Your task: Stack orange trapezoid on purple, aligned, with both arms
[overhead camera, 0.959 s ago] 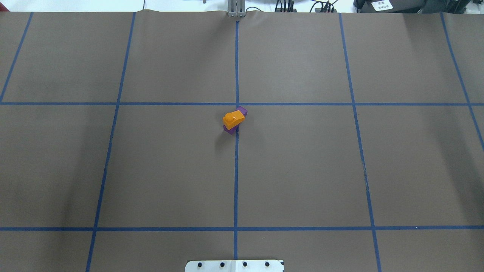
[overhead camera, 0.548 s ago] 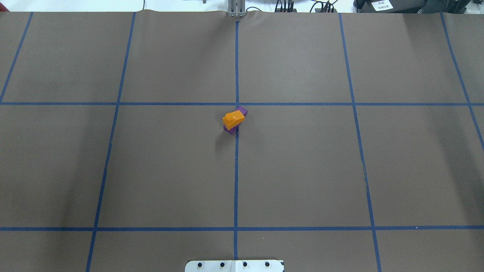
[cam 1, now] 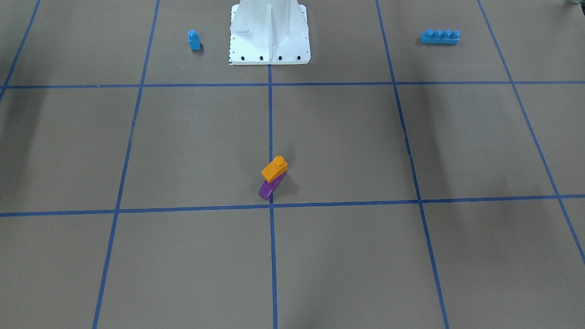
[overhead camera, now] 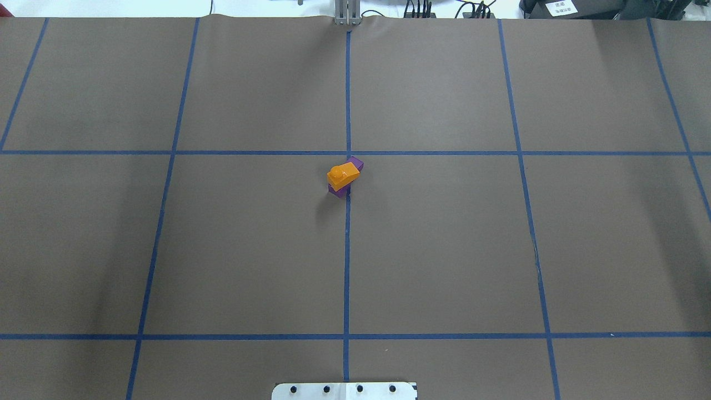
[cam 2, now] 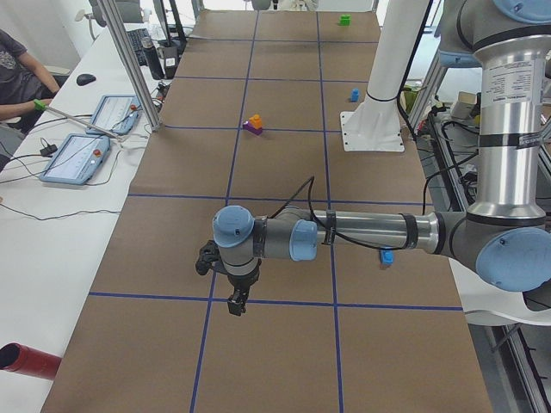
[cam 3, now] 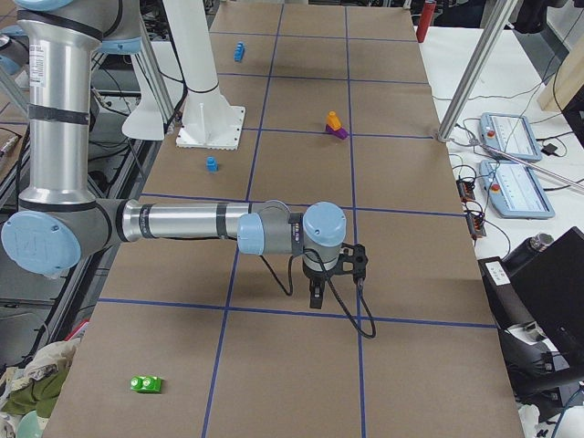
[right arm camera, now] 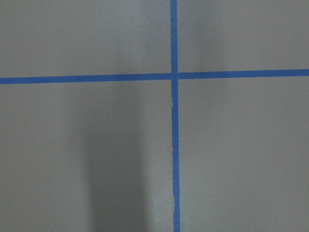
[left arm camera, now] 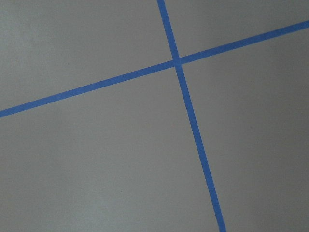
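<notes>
Two blocks stacked well in front of base (cam 1: 269,32): orange (cam 1: 274,169) seated on purple (cam 1: 266,189), long axes roughly parallel, purple's tip projecting on side away from base. Both glossy moulded plastic, sloped; orange single-studded. Seen only side-on, left gripper (cam 2: 235,303) and right gripper (cam 3: 316,297) hang well off to either side of base; opening cannot be told, no block seen in them. Stacking judged done; seating and edge alignment best verified, stack left untouched.

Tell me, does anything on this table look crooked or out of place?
The orange trapezoid sits on the purple but looks slightly twisted against it, with purple ends poking out; not neatly aligned.
</notes>
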Available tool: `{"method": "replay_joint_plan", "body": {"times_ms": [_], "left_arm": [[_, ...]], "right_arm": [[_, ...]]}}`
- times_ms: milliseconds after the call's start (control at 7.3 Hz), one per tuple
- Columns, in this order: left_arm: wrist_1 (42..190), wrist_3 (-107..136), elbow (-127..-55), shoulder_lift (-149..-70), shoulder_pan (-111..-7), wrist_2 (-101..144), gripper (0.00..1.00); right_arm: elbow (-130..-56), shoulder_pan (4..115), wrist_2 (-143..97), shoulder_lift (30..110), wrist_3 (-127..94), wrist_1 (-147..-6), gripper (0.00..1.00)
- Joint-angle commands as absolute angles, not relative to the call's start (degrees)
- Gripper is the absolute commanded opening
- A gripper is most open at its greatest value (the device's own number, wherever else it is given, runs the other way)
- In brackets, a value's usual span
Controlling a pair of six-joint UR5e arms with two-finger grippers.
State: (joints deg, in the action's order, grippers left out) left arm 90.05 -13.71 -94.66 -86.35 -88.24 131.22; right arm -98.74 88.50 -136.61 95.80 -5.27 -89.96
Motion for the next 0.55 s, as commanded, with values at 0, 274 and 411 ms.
{"method": "replay_joint_plan", "body": {"times_ms": [0, 274, 411], "left_arm": [[90.0, -13.7, -94.7, -86.4, -88.2, 131.2, 1.00], [90.0, -13.7, -94.5, -86.6, -88.2, 131.1, 1.00], [90.0, -13.7, -94.5, -86.7, -88.2, 131.0, 1.00]], "right_arm": [[-98.6, 88.5, -136.7, 95.8, -5.3, -89.9, 1.00], [-98.6, 88.5, -136.7, 95.8, -5.3, -89.9, 1.00], [-98.6, 88.5, -136.7, 95.8, -5.3, -89.9, 1.00]]}}
